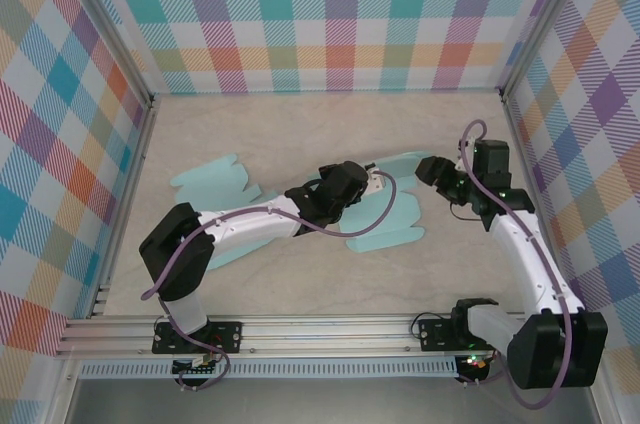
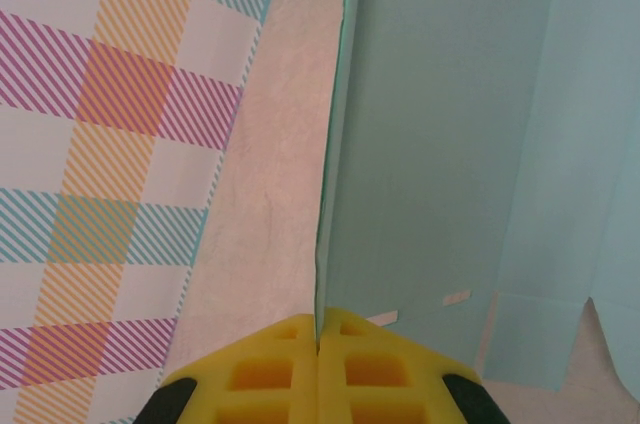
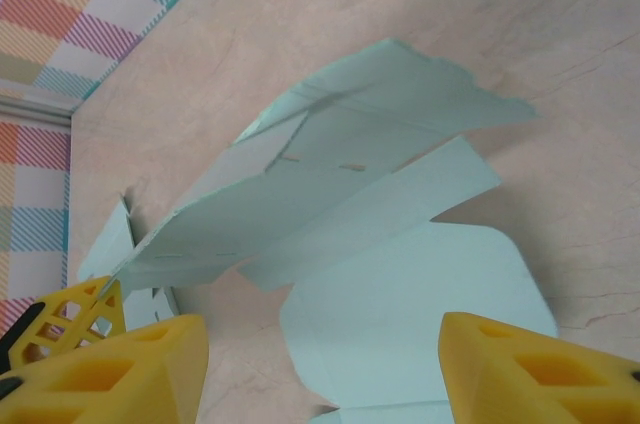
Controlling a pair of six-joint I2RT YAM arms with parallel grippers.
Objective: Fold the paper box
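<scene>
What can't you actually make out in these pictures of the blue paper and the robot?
- Top view: the middle of the paper box lies hidden under the left arm.
- Left wrist view: the box runs off the top and right edges; the left hand is cut off below.
- Right wrist view: the bottom edge cuts off the right hand.

Paper box (image 1: 385, 229): you are seeing the left arm (image 1: 260, 219) covering its middle from above; the left wrist view is cutting its panel off at top and right.
Left gripper (image 2: 318, 329): the bottom edge is cropping its pads.
Right gripper (image 3: 318, 344): the bottom edge is cropping both fingers and the box's lowest flap.
</scene>
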